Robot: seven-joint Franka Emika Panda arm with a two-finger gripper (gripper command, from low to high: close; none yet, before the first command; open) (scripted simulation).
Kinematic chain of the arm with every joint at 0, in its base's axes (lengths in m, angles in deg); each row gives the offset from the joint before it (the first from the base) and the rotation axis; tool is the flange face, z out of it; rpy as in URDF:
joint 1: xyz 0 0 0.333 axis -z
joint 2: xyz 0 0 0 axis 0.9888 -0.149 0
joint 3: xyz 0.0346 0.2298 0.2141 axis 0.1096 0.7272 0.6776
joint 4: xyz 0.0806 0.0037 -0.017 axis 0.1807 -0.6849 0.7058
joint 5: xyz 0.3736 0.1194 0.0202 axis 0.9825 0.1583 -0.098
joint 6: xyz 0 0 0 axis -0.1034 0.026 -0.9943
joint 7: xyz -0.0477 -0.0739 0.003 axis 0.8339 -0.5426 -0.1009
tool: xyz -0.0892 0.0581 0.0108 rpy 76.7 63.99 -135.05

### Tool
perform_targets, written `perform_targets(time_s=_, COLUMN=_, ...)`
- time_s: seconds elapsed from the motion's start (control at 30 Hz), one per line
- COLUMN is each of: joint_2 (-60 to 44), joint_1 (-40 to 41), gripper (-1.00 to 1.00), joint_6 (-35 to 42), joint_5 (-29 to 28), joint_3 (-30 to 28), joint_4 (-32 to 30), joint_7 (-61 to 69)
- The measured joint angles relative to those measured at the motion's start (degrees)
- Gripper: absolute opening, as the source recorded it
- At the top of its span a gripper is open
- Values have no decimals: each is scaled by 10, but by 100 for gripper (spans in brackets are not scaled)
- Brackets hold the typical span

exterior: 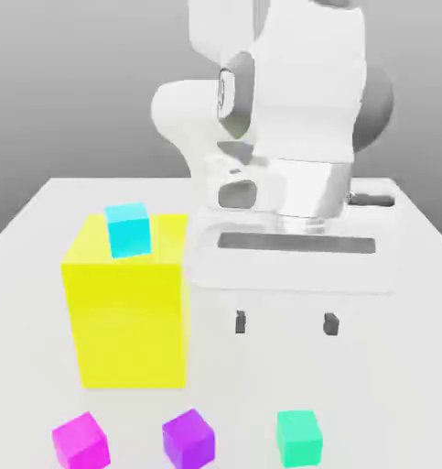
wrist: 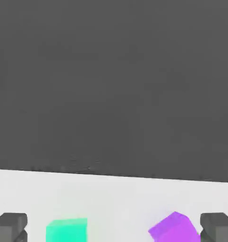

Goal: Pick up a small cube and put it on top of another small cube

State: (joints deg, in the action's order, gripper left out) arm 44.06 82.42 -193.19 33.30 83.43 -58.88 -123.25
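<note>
Parts of the arm (exterior: 288, 119) are cut off at the top edge of the exterior view, and its white body hides the back of the table (exterior: 407, 275). In the hand view the sea-green cube (wrist: 66, 230) and the purple cube (wrist: 174, 229) are both cut by the frame edge. The gripper (exterior: 285, 322) hangs above the table with its two dark fingertips (exterior: 240, 321) pointing down, spread wide and holding nothing. In the exterior view the sea-green cube (exterior: 299, 438) sits on the table in front of the gripper, apart from it. The purple cube (exterior: 188, 438) lies between it and the magenta-pink cube (exterior: 80, 441). A cyan-blue cube (exterior: 127, 229) rests on the yellow block (exterior: 128, 311).
</note>
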Motion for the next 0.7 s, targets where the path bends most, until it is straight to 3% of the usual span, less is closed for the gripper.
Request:
perform_targets(time_s=0.17, joint_2=-99, joint_1=-8, gripper=0, joint_6=-45, joint_5=14, joint_3=12, joint_4=-17, joint_7=1)
perform_targets(time_s=0.33, joint_2=-203, joint_1=-35, gripper=0, joint_6=-120, joint_5=-17, joint_3=-18, joint_4=-1, joint_7=-24)
perform_targets(time_s=0.37, joint_2=-216, joint_1=-39, gripper=-100, joint_6=-130, joint_5=-22, joint_3=-24, joint_4=1, joint_7=-28)
perform_targets(time_s=0.57, joint_2=-223, joint_1=-42, gripper=-100, joint_6=-136, joint_5=-25, joint_3=-27, joint_4=3, joint_7=-30)
perform_targets(time_s=0.7, joint_2=-164, joint_1=-25, gripper=-100, joint_6=-90, joint_5=1, joint_3=-5, joint_4=-10, joint_7=-11)
